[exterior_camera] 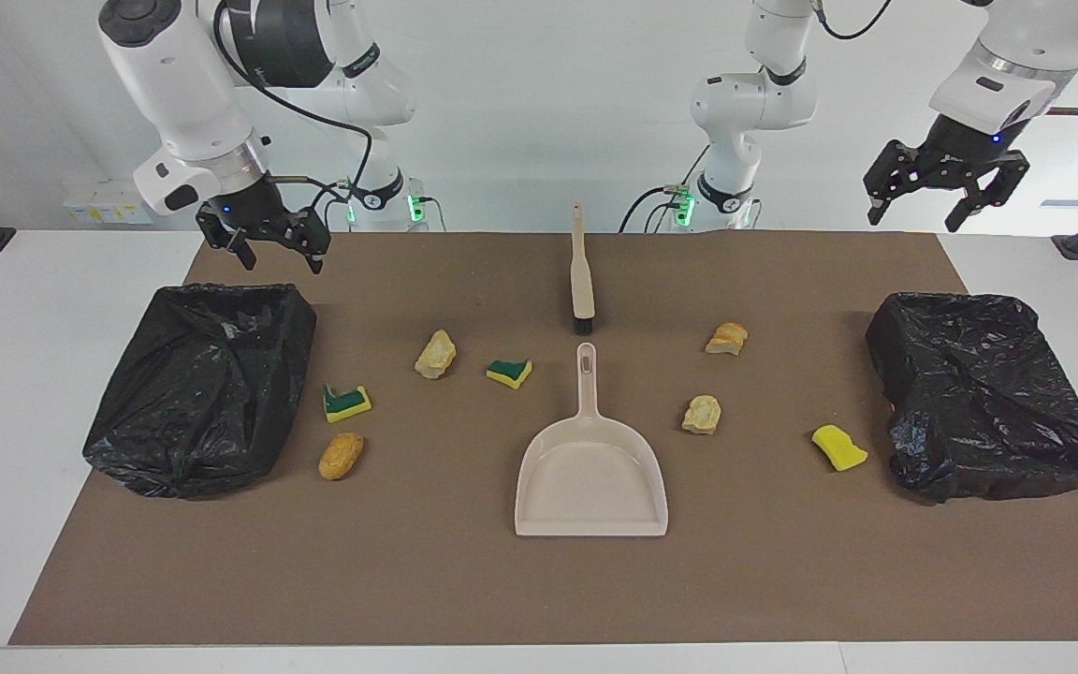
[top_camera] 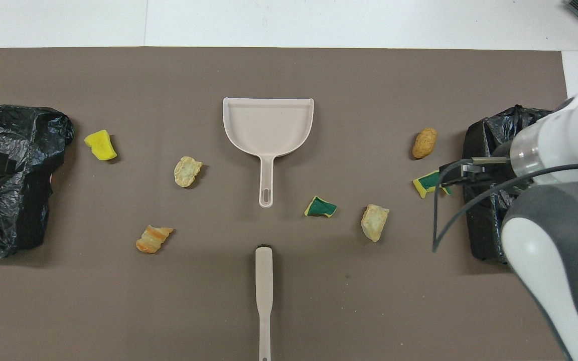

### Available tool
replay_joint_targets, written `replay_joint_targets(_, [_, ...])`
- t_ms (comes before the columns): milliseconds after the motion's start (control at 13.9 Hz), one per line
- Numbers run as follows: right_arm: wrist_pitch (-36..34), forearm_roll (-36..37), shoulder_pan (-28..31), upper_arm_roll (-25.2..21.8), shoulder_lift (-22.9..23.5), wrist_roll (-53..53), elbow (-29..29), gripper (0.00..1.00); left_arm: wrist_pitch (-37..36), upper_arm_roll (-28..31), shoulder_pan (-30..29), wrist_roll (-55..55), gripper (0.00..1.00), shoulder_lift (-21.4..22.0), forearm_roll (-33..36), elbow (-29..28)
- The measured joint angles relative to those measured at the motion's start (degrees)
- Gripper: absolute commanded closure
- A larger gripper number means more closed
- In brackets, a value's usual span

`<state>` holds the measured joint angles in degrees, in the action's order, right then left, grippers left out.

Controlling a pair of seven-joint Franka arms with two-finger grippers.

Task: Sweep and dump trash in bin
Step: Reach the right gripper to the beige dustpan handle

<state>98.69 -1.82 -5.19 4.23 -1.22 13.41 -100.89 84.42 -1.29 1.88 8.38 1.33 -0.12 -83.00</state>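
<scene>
Both claws hung open when I checked: right gripper (exterior_camera: 266, 245) over the bin (exterior_camera: 202, 388) edge, left gripper (exterior_camera: 944, 192) raised (holding nothing); trash (exterior_camera: 513, 373) lay scattered.

Right gripper (exterior_camera: 264, 245): black two-finger unit on a white arm, raised over the black bin bag at the right arm's end of the brown mat, fingers (exterior_camera: 244, 253) apart and pointing down, nothing between them. Wrist bent forward and down, upper arm leaning over from its base (grey-and-white forearm filling a corner of the overhead view). Left gripper (exterior_camera: 946, 199): black, raised high at the left arm's end of the counter, fingers (exterior_camera: 876, 210) spread wide, pointing down, empty. White wrist angled inward above it.
</scene>
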Motion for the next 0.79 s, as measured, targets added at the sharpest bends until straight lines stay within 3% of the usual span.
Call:
replay_joint_targets(432, [12.05, -1.56, -8.28, 0.15, 6.69, 11.16, 1.70, 0.00, 0.00, 0.01, 0.00, 0.00, 0.00, 0.00, 0.00, -0.05])
replay_joint_targets(648, [15.87, -1.48, -13.41, 0.16, 12.03, 16.17, 4.23, 0.11, -0.02, -0.05, 0.01, 0.00, 0.00, 0.01, 0.00, -0.14])
replay_joint_targets(792, [17.94, -0.14, -15.93, 0.10, 15.66, 19.02, 6.69, 0.12, -0.05, -0.18, 0.04, 0.00, 0.00, 0.00, 0.00, -0.33])
